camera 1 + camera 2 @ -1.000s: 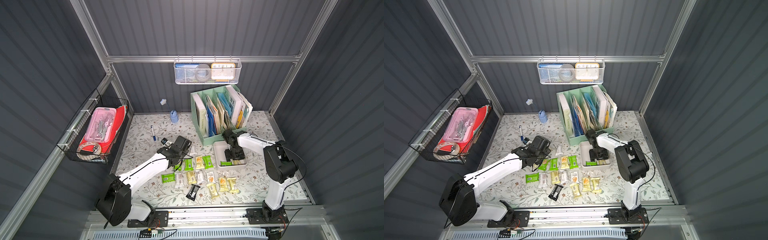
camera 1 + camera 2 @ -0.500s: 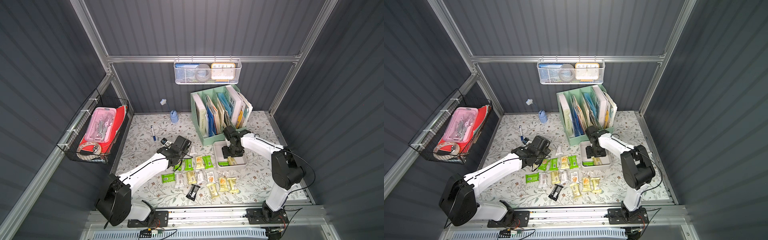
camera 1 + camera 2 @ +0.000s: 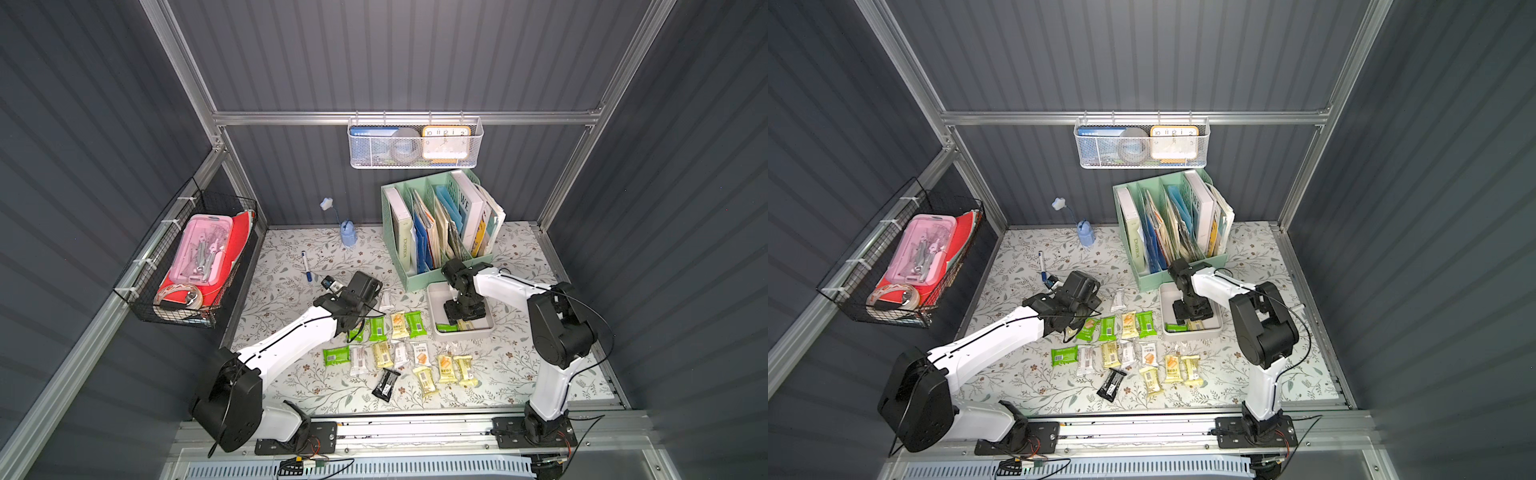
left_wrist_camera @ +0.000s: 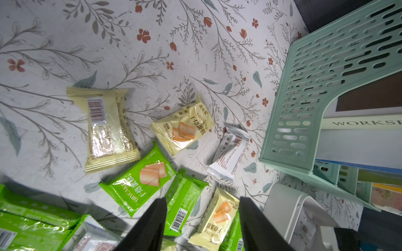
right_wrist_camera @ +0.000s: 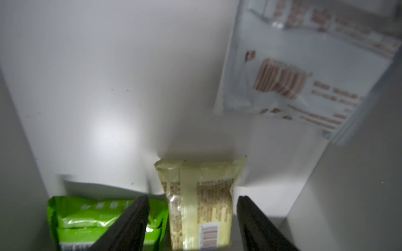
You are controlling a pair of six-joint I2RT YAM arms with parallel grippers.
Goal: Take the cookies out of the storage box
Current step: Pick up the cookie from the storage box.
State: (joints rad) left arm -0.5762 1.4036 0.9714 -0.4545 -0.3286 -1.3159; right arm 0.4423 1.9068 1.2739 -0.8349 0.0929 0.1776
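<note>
r gripper (image 5: 192, 197) is down inside the storage box (image 5: 108, 87), jaws apart & straddling a pale yellow packet (image 5: 202, 173) end-on. not clamped on it yet, far as the wrist view shows. a green packet (image 5: 87, 215), maybe two stacked, lies just beside it, partly under one finger. a whitish packet (image 5: 293, 76) sits in the far corner by the wall. so at least 3 cookies (image 3: 398, 326) are in the box; the rest lie in rows on the table (image 3: 291, 257) beside it. the box sits right in front of the mint file organiser (image 3: 409, 282). l gripper (image 4: 202, 198) hangs over the laid-out rows, jaws apart, holding nothing.

what could go wrong, imo:
- the finger on the green side may pinch green + yellow together, or shove green aside.
- foil wrap looks slick and puffy, so a shallow bite at the packet's end could slip out on the lift.
- the box looks light; a finger dragging on floor or wall could slide or tip it.
- l arm sits low over the rows and could sweep packets out of line.
</note>
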